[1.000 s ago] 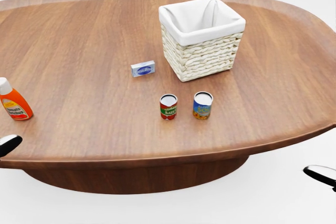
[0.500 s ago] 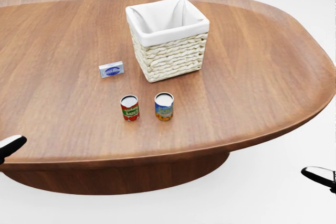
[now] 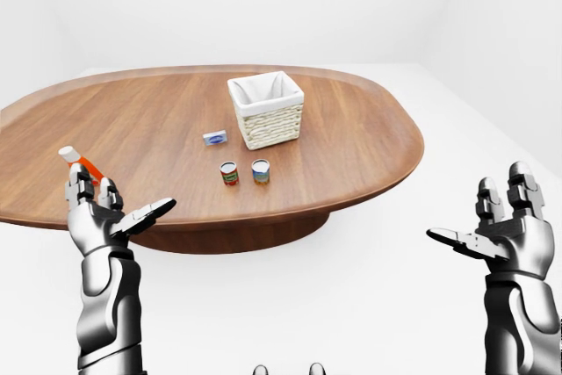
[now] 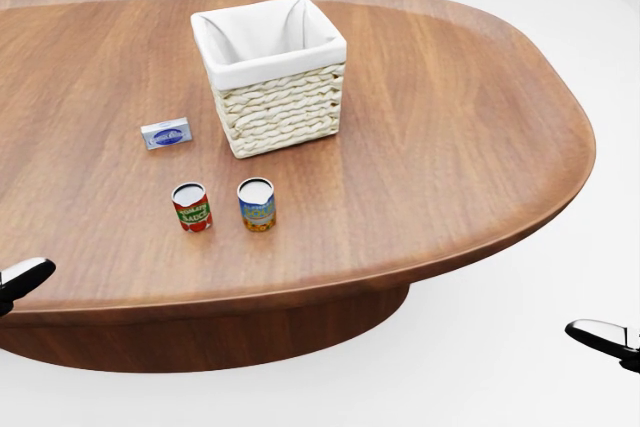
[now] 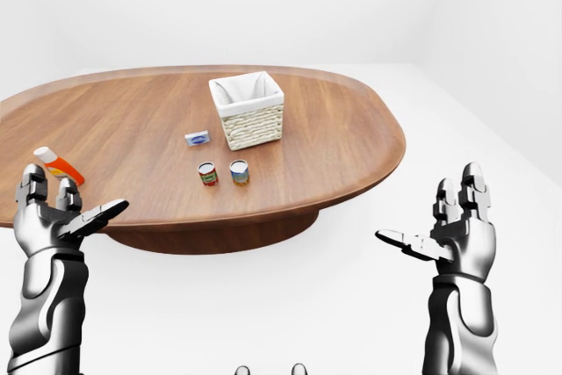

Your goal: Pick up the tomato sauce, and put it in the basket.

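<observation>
The tomato sauce can (image 4: 192, 207), red with a green label, stands upright on the wooden table (image 4: 450, 147), to the left of a blue and yellow can (image 4: 257, 204). The white-lined wicker basket (image 4: 270, 74) stands above both cans in the head view. My left hand (image 3: 110, 217) is open and empty, off the table's near edge at the left. My right hand (image 3: 492, 234) is open and empty, off the table at the right. Both hands are far from the cans.
A small blue and white box (image 4: 167, 134) lies left of the basket. An orange bottle with a white cap (image 5: 58, 165) lies near the table's left edge, just above my left hand. White floor surrounds the table.
The whole picture has shifted left: the camera has moved to the right. The basket, cans and box hold their places on the table. The orange bottle has left the head view.
</observation>
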